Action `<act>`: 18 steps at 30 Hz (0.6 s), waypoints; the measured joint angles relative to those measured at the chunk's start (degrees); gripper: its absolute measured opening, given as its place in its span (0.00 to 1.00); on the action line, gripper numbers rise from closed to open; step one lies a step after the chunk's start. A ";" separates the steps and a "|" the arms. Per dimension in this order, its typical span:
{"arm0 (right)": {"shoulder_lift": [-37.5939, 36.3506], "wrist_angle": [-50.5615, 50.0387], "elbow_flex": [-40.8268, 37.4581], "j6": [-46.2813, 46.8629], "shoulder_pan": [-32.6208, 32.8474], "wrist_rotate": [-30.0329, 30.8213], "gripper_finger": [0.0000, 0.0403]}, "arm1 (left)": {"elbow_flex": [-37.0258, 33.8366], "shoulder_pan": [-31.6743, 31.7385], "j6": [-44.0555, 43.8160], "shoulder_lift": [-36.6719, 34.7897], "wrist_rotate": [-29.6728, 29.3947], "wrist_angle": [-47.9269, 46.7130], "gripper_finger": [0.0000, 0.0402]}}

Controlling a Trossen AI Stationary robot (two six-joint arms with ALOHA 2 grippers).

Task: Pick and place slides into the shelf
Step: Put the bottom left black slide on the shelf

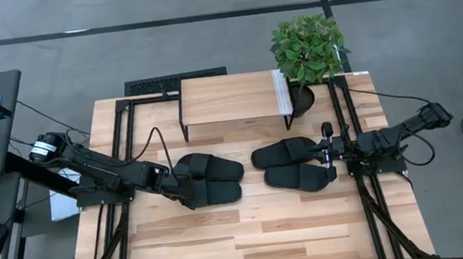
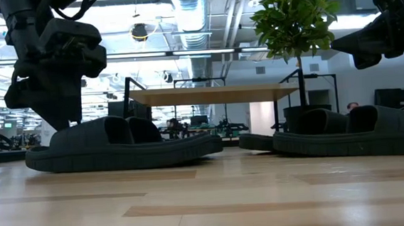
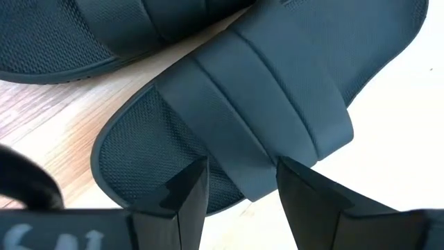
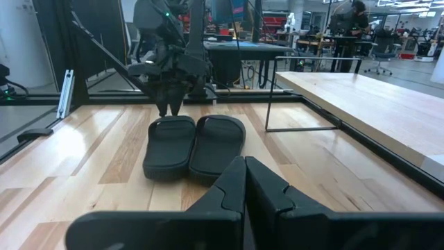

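Two dark fingertips of the left gripper fill the lower edge of the left wrist view, spread apart with the strap edge of a black slide standing in the gap between them — the jaws straddle it but have not closed, and I cannot tell whether a pad touches the strap. Seen from above, this is the nearer slide of the left pair, just left of centre frame, its long axis running left to right; its mate lies beside it toward the top. The gripper comes in from the slide's left end, so the strap sits directly ahead of the fingers.

At right of centre lie the other two slides, and beside their right ends waits the right gripper, fingers pressed together and holding nothing.

The shelf stands at upper centre, bare on top, well apart from both pairs, with a potted plant at its right end. By my reading the left arm is plainly the nearer one — closing on the strap looks like the step in hand.
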 joint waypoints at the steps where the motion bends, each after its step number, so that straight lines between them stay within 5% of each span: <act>1: 0.00 0.00 0.00 -0.02 -0.02 0.02 0.00 | 0.00 0.00 0.00 0.00 0.00 0.00 0.40; 18: 0.00 0.02 -0.02 -0.02 -0.02 0.02 0.00 | -0.02 0.00 -1.51 -0.02 0.13 2.41 0.40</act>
